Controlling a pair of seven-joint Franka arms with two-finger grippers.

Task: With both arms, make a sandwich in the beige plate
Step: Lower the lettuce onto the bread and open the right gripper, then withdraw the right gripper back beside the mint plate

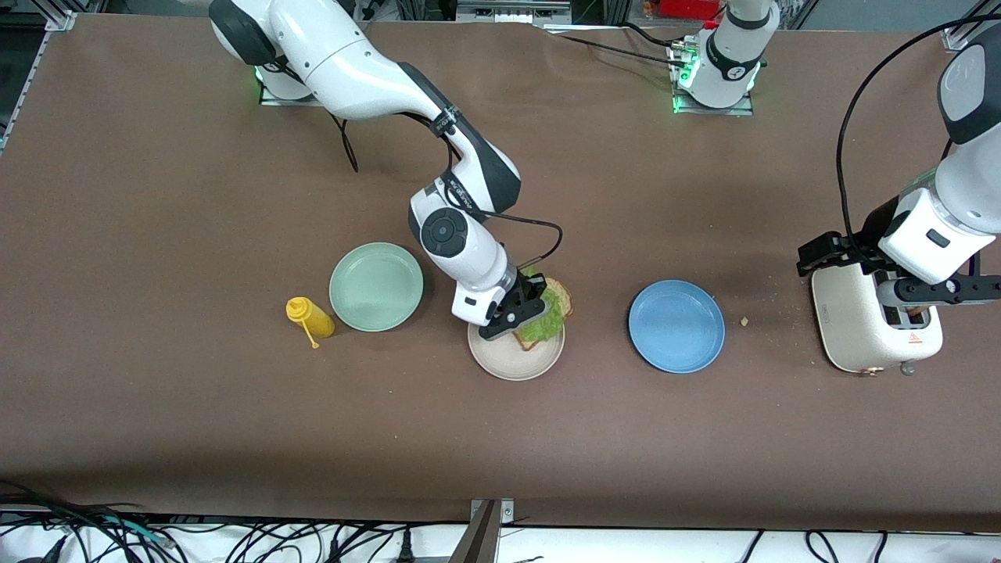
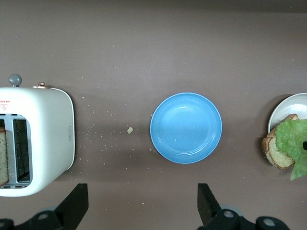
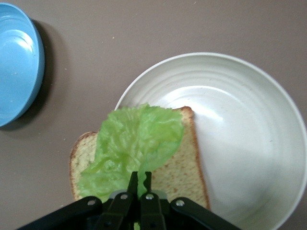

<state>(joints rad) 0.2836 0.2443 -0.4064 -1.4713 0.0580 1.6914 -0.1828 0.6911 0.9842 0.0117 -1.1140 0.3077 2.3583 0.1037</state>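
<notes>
Right gripper (image 3: 139,184) pinches the lettuce leaf (image 3: 136,143) over a bread slice (image 3: 184,167) overhanging the beige plate (image 3: 249,143); left gripper (image 2: 141,201), fingers spread, hovers apparently empty above the toaster (image 1: 872,328).

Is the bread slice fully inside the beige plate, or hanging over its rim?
Hanging over: the bread slice overlaps the beige plate rim, partly above the table.

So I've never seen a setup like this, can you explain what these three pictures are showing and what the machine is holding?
Two robot arms work at a brown table. One picture looks down from across the table; the others come from cameras on each wrist. The right gripper is shut on a lettuce leaf, over a bread slice lying across the beige plate's rim. The left gripper hangs open over the toaster. Also there: a blue plate, a mint-green plate and a yellow bottle.
</notes>
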